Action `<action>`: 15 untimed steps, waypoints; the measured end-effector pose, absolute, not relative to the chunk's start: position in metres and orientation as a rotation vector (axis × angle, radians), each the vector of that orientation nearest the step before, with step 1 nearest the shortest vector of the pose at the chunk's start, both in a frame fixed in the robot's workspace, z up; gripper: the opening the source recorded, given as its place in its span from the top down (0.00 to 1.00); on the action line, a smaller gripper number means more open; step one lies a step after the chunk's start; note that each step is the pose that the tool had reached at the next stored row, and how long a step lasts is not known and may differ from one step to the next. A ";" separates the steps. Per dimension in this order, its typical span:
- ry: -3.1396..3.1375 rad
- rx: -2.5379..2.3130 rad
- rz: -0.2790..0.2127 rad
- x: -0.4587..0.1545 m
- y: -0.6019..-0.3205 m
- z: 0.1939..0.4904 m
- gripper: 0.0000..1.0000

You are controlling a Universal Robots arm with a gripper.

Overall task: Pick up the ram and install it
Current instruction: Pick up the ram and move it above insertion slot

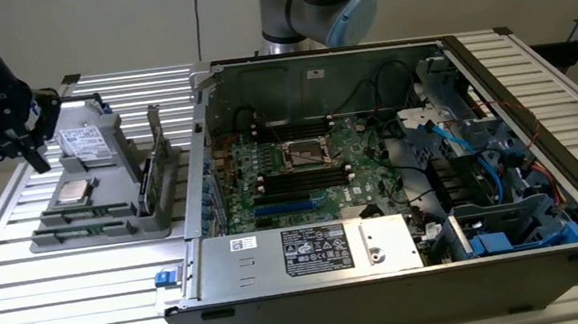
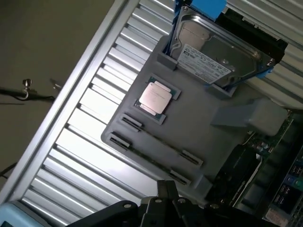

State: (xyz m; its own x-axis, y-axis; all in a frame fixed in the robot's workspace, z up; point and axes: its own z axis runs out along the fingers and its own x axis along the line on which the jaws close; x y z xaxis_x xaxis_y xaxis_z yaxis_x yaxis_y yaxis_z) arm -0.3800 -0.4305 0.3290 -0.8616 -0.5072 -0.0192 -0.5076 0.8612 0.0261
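The tool [image 1: 36,160] is hanging in the air off the exterior view's left side of the grey tray [image 1: 122,208], up by the tray's far end. It is touching nothing. Its fingers are sitting narrow, pressed together, with nothing gripped. In the wrist view the tool [image 2: 166,189] is showing as dark fingers close together, looking down on the tray [image 2: 203,127] and the slatted worktop [image 2: 85,142].

The ram [image 1: 88,214] is standing on edge in a long slot at the tray's near end and is showing as a thin green strip. A second similar strip is lying in the parallel slot just in front of it. In the wrist view the ram [image 2: 156,143] is reading as a thin dark line between two end clips. It is well apart from the tool.

Also sitting in the tray:
- The square silver processor chip [image 1: 72,191] [image 2: 154,98] is lying flat in its pocket, just beyond the ram slots.
- The hard drive [image 1: 83,142] [image 2: 213,52] is propped up, leaning back, at the far end, label facing the near side.
- The green expansion card [image 1: 160,163] is standing upright along the tray's side, next to the case.

The open computer case [image 1: 363,48] is lying on the worktop [image 1: 85,272] just to the exterior view's right of the tray. The motherboard [image 1: 346,136] is facing up, with black memory slots [image 1: 302,181] beside the processor socket [image 1: 304,154]. The robot arm [image 1: 316,6] is rising behind the case.
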 end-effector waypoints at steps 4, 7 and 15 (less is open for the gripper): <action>2.992 -0.931 0.033 -0.380 -0.430 0.329 0.89; 2.970 -1.010 0.018 -0.380 -0.430 0.329 0.89; 2.892 -1.224 0.005 -0.380 -0.430 0.329 0.89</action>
